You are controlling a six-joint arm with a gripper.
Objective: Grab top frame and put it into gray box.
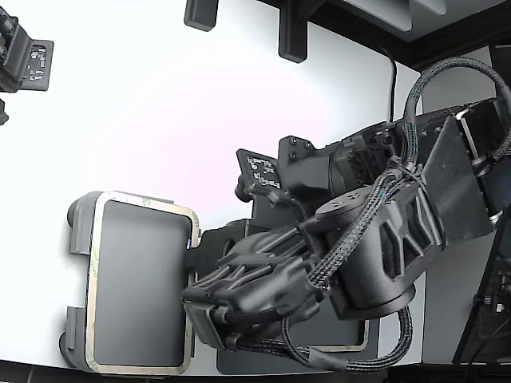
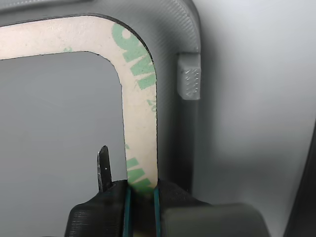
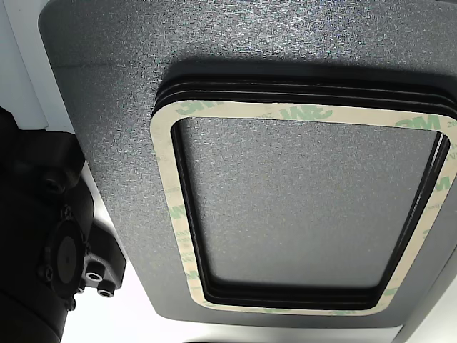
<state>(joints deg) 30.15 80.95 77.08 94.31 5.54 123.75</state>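
Two jaws of the gripper (image 2: 142, 197) are closed on one long side of the top frame (image 2: 140, 98), with the thin strip pinched between the blue-edged pads. A small metal blade stands just beside the grip, on the inner side of the frame.

This frame lies inside the gray box (image 1: 80, 239), at the exterior view's left, and its outer edge runs close along the raised wall. A small ribbed tab (image 2: 189, 80) of the box sits just outside the rounded corner.

I judge the frame to be very light, thin and somewhat flexible, so it can bend or sag when it is held at only one side. The flat side, near the middle of its length, looks like the best place to hold it.

Its surface is pale cream with green printed letters, and the centre is open. In the other view, a stack of similar frames (image 3: 300, 114) rests on a dark textured pad (image 3: 107, 107).
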